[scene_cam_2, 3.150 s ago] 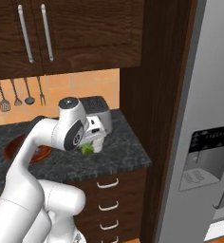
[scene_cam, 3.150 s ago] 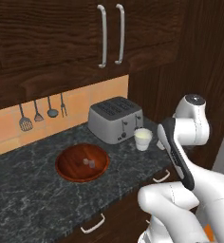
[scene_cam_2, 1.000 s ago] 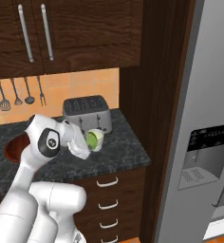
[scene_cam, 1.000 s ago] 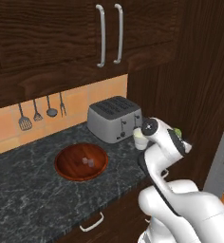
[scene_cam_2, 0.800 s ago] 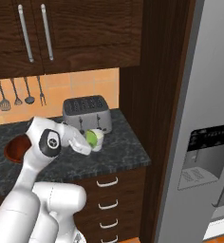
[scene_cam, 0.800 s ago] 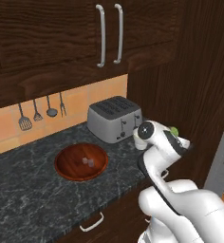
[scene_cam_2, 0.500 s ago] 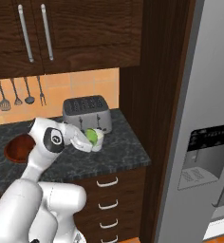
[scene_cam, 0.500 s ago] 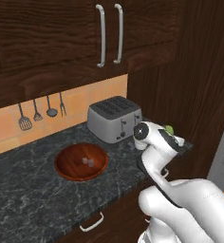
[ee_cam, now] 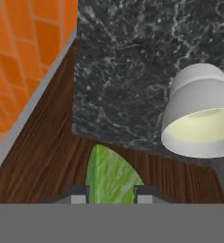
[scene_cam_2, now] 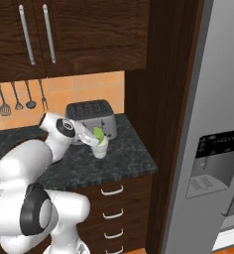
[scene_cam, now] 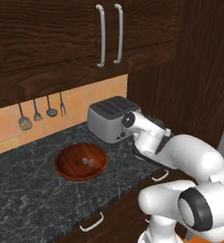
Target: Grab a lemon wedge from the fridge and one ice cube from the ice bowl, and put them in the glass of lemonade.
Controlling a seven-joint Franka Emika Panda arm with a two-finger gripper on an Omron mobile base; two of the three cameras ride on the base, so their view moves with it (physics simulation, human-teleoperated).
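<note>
The lemon wedge [ee_cam: 111, 175] is clamped between the two fingertips [ee_cam: 78, 195] of the gripper [ee_cam: 111, 197], its green-yellow body projecting forward from them in the hand view. In the right base view the lemon wedge [scene_cam_2: 97, 133] sits at the gripper's [scene_cam_2: 93, 137] tip, directly over the rim of the glass of lemonade [scene_cam_2: 100, 148]; whether the two touch cannot be determined.

In the hand view the glass of lemonade [ee_cam: 201, 116] lies ahead of the gripper and to its right side in that frame, its open mouth showing pale yellow liquid. It stands on the dark speckled worktop [ee_cam: 133, 61]. Brown wood panelling meets the worktop just ahead of the wedge, and orange floor tiles [ee_cam: 23, 57] lie to the gripper's left in that frame.

In the right base view the toaster [scene_cam_2: 91, 118] stands just behind the gripper and the glass. The fridge [scene_cam_2: 208, 149] stands well off to the gripper's right, beyond a dark wooden column, doors closed as far as visible.

In the left base view the arm [scene_cam: 152, 135] covers the glass. The ice bowl [scene_cam: 81, 162] rests on the worktop [scene_cam: 28, 190] to the gripper's left, clear of the toaster [scene_cam: 110, 118], with two pale ice cubes [scene_cam: 88, 161] inside. Utensils [scene_cam: 38, 111] hang on the tiled wall beyond the bowl.
</note>
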